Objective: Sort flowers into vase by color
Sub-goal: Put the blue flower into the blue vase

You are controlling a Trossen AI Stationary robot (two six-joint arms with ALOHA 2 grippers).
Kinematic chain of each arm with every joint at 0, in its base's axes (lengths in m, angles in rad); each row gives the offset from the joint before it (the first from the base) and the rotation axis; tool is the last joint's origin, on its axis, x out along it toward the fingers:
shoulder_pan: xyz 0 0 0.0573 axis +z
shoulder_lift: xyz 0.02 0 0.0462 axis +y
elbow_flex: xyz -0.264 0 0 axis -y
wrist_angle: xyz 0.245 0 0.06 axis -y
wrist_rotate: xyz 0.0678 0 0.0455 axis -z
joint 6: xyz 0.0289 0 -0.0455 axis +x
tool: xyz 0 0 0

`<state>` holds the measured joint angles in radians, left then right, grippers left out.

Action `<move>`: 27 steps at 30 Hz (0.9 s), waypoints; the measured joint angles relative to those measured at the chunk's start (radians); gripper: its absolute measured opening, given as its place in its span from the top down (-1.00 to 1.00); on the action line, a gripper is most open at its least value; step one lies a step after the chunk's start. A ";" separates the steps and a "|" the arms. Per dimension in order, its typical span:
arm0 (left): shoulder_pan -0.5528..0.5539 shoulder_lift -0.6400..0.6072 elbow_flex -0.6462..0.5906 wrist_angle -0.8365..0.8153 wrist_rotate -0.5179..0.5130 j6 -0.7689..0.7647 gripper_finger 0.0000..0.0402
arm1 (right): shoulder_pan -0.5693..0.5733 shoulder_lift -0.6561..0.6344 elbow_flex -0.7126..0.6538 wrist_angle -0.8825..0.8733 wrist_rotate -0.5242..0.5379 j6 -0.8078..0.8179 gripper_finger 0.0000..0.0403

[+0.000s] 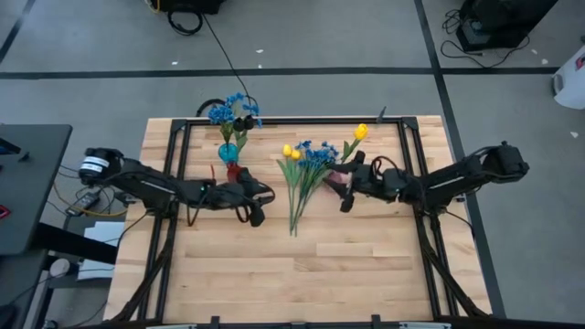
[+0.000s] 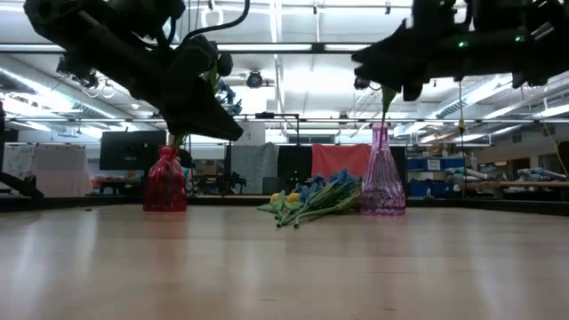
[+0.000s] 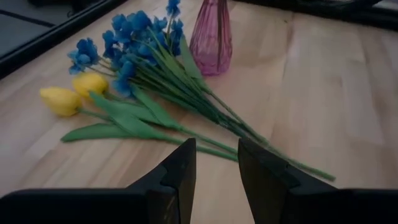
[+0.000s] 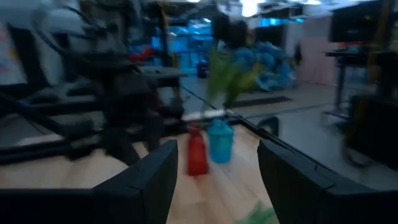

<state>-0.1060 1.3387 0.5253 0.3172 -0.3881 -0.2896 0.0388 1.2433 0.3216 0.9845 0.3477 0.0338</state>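
Left arm reaches in from 9 o'clock; left gripper (image 1: 257, 203) hangs above the pale wooden bench (image 1: 274, 274) just at 3 o'clock of the small red glass vase (image 1: 234, 171), jaws parted and empty in the left wrist view, aimed at the stems of the loose pile. Behind the red vase, at 12 o'clock, a small blue glass vase (image 1: 228, 152) already carries a cluster of blue blossoms (image 1: 234, 113). Mid-bench lies the loose bunch of artificial flowers on green stems (image 1: 304, 175): two yellow tulips (image 3: 74, 92) beside blue blossoms, stems fanning toward 6 o'clock. At 3 o'clock of the bunch stands the tall pink glass vase (image 3: 212, 38) with one yellow tulip (image 1: 361, 132) in it; right gripper (image 1: 347, 187) hovers over it, jaws released, nothing seen between them. Judgement: next pick should take one stem only, low on the bare stem, clear of the neighbours, lifting straight up so the tangle does not drag.
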 joint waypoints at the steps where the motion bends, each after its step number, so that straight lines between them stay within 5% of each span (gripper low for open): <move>1: -0.001 0.011 0.009 0.000 -0.007 0.000 0.38 | 0.002 -0.018 -0.004 -0.008 -0.027 0.000 -0.15; 9: -0.014 0.071 0.040 0.102 -0.009 -0.062 0.38 | 0.027 -0.074 -0.002 -0.110 -0.244 0.074 -0.15; 14: -0.049 0.150 0.046 0.207 -0.041 -0.105 0.38 | 0.051 -0.097 0.001 -0.137 -0.227 0.070 -0.15; 27: -0.065 0.427 0.282 0.052 -0.094 -0.220 0.56 | 0.125 -0.140 -0.019 -0.200 -0.157 0.024 -0.15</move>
<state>-0.1713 1.7660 0.8073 0.3690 -0.4824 -0.5096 0.1637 1.1032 0.3024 0.7840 0.1910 0.0581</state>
